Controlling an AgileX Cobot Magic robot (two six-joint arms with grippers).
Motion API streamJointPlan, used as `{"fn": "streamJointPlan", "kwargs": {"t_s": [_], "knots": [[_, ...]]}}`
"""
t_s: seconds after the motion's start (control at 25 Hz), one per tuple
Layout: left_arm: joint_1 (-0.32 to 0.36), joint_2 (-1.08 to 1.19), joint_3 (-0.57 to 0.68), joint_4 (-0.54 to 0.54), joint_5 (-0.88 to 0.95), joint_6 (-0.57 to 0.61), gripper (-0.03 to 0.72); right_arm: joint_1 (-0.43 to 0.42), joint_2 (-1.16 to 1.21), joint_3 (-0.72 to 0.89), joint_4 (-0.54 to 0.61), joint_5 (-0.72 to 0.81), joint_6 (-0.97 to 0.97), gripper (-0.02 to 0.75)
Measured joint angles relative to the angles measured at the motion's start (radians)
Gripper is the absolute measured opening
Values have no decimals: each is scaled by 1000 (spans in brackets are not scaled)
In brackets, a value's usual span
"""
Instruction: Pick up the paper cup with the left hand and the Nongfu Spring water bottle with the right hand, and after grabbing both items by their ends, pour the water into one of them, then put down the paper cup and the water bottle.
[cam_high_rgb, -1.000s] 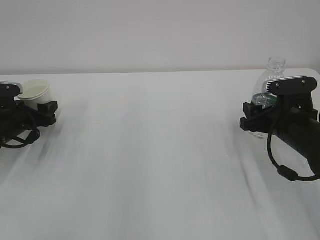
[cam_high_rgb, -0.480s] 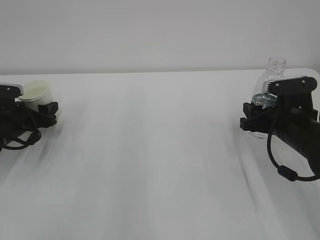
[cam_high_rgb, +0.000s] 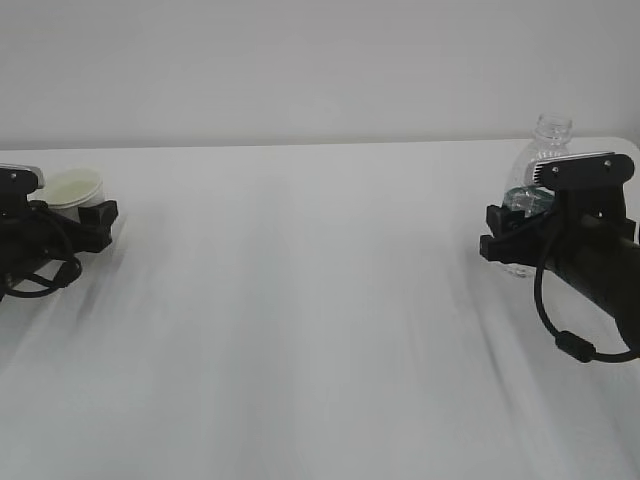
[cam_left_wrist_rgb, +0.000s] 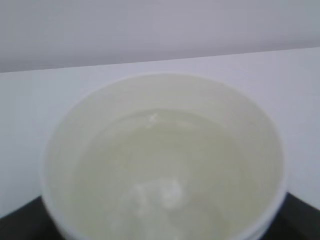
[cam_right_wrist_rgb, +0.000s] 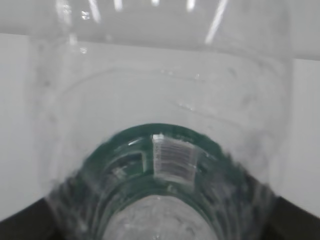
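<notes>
The small white paper cup (cam_high_rgb: 73, 189) with water (cam_left_wrist_rgb: 165, 170) inside sits far left between the black left gripper's (cam_high_rgb: 88, 222) spread jaws; back off level, whilst the black right gripper (cam_high_rgb: 508, 235) clasps the clear ribbed green-banded bottle (cam_high_rgb: 535, 185) upright, far right.

Bare table (cam_high_rgb: 320, 300) between paper cup (cam_high_rgb: 72, 190) and water bottle (cam_high_rgb: 535, 190)

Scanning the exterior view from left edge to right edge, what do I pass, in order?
left hand → paper cup, sitting between its jaws → bare stretch of white table → Nongfu Spring water bottle → right hand clamped round the bottle.
</notes>
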Motion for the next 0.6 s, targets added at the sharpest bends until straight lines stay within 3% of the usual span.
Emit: {"fn": "streamJointPlan", "kwargs": {"t_s": [0.6], "knots": [[0, 0, 0, -4, 1, 0, 615, 0, 0, 0, 0, 0, 4, 482]]}}
